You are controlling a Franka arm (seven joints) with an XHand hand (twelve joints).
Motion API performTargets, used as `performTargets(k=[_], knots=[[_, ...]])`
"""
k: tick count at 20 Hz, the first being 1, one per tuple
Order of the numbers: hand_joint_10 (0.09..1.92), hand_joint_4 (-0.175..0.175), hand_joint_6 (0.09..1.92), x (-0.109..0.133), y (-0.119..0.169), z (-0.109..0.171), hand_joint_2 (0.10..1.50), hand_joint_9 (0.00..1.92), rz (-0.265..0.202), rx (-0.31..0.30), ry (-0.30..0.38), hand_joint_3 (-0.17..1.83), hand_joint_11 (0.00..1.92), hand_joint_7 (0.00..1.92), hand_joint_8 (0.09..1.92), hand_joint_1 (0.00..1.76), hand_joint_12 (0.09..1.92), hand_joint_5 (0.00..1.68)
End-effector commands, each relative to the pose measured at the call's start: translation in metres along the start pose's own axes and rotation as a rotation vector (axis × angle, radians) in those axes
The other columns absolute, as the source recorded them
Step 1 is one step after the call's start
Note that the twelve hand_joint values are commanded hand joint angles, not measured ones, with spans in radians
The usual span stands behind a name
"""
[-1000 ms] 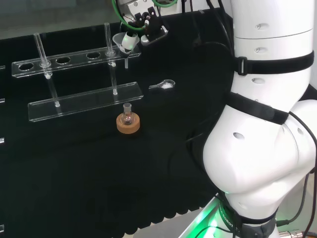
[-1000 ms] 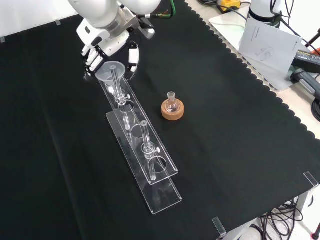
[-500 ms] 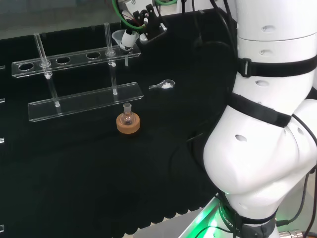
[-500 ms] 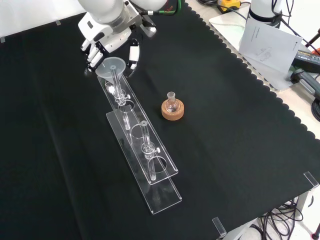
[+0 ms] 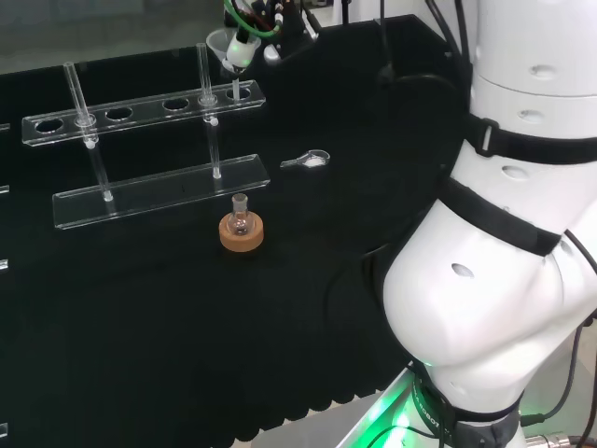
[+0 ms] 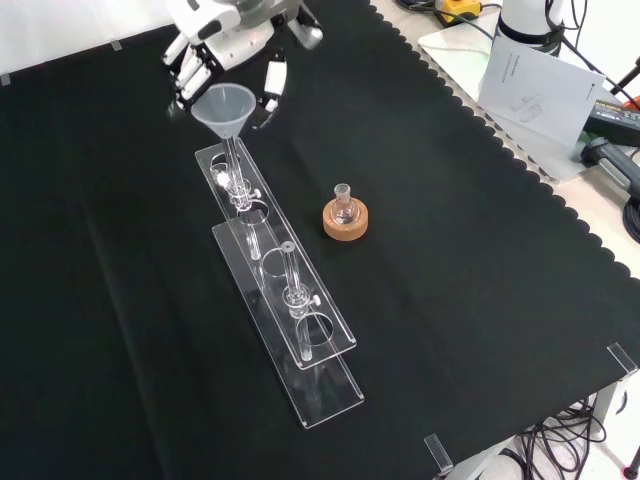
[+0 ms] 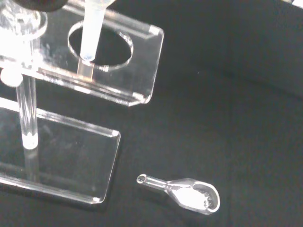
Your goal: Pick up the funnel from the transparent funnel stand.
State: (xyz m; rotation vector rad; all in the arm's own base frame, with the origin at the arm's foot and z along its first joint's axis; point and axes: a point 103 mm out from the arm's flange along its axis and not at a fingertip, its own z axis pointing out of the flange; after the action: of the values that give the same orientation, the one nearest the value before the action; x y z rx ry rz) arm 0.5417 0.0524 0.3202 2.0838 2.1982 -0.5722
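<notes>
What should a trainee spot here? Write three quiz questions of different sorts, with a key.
1. True or false: the hand has its fingers round the funnel.
2. The small flask stands in: A) a cork ring; B) a red ribbed ring; C) a beaker.
3. Fill in: the small clear spoon lies on the black ____.
Key: 1 true; 2 A; 3 cloth.
</notes>
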Motion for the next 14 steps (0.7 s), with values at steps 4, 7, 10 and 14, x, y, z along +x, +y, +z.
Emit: performTargets(k=[4,7,10,14], knots=[[0.61,-0.033,0.11,-0.006,-0.059,-0.038,0.81,0.83,0.059,-0.088,-0.025,0.47,0.43,0.58,0.73,0.73,1.32,0.6],[0.61,-0.033,0.11,-0.003,-0.083,-0.042,0.81,0.83,0.075,-0.097,-0.034,0.47,0.43,0.59,0.73,0.73,1.32,0.61],[0.61,-0.033,0.11,0.0,-0.103,-0.045,0.81,0.83,0.09,-0.101,-0.046,0.47,0.43,0.59,0.73,0.73,1.32,0.61],[0.61,-0.033,0.12,0.004,-0.127,-0.047,0.81,0.83,0.101,-0.112,-0.054,0.47,0.43,0.59,0.73,0.73,1.31,0.62]])
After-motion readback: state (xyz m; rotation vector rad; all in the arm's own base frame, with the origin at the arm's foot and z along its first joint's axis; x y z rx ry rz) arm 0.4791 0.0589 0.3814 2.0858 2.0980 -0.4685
